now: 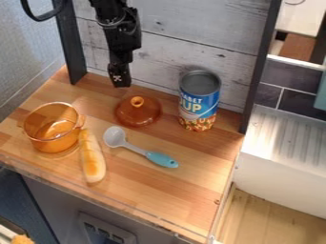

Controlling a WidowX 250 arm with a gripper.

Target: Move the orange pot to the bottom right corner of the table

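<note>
We are seeing the orange pot [52, 127] sitting at the left of the table [172, 195], to the left of and nearer than the black gripper [119, 80]; whether that is clenching or released, we are not managing to tell.

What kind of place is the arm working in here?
Looks like a toy kitchen: a wooden counter with an orange pot, a soup can and a spoon.

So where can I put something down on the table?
Front right of the table, between the spoon, can and edges. Smaller gap: between the pot and lid. It's crowded at left, where bread lies right by the pot.
</note>
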